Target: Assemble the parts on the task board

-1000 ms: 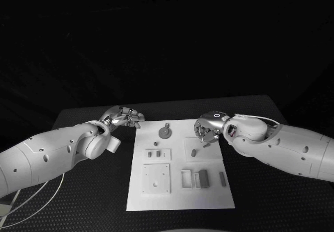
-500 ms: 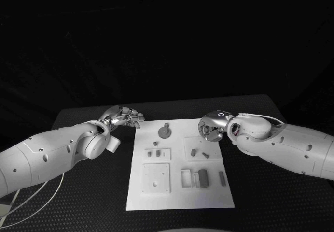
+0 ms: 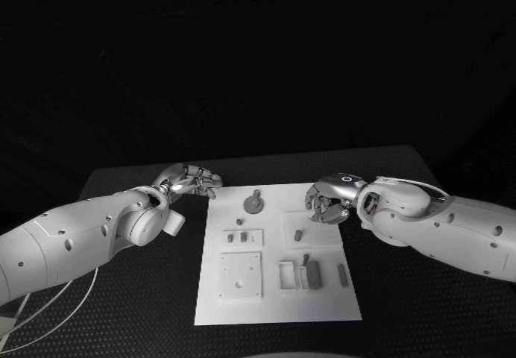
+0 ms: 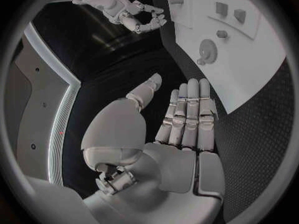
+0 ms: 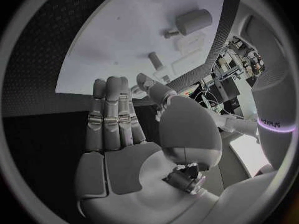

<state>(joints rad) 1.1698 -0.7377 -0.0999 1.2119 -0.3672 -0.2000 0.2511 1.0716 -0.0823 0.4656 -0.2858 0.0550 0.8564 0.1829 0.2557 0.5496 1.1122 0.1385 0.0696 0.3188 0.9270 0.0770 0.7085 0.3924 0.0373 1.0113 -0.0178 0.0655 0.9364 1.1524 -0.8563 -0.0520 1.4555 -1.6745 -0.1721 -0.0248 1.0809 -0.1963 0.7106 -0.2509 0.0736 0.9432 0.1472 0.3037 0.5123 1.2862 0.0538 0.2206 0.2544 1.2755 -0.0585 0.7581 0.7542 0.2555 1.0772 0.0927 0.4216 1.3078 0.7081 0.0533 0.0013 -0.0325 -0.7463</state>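
Black table (image 3: 129, 186) carries task board (image 3: 274, 306) at centre | parts (image 3: 306, 272) loose on board | left hand (image 3: 192, 181) off its left edge, right hand (image 3: 326, 200) over right edge, both empty, fingers apart | risk: right-hand descent could nudge parts or shift board.

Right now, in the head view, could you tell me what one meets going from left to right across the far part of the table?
Left hand → round part on the task board → right hand, over the board's right edge.
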